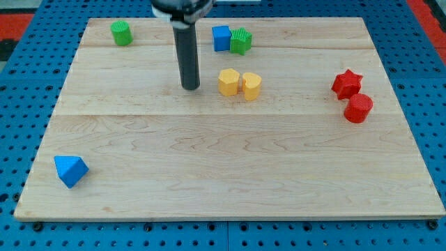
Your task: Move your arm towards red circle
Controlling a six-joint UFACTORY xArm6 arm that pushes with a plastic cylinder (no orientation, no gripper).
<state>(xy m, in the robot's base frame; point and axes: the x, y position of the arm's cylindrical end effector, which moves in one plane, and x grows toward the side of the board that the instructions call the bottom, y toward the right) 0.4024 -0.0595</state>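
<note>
Wooden board (230,174) lies on a blue pegboard surface (21,139); all four board edges are in view, though the bottom corners run close to the frame edge.

My tip (190,87) rests on the board in the upper-middle area, nearer the top edge than the bottom. The rod runs up out of the view's top, where its mount is cut off, so nothing above it can be made out. The arm ends in a bare rod: no fingers to read as wide or narrow, and it holds nothing.

Red circle (359,108), a short cylinder, sits near the right edge, about mid-height, well apart from my tip. Red star (346,83) is just above it; touching or not cannot be told.

Two yellow blocks, the left yellow block (228,81) and the right yellow block (251,86), sit just to the right of my tip, side by side; their exact shapes are hard to make out.

Near the top edge: a blue cube (221,37) beside a green block (241,40), shape unclear. Green cylinder (121,33) is at the top left corner. Blue triangle (70,170) is near the bottom left corner.
</note>
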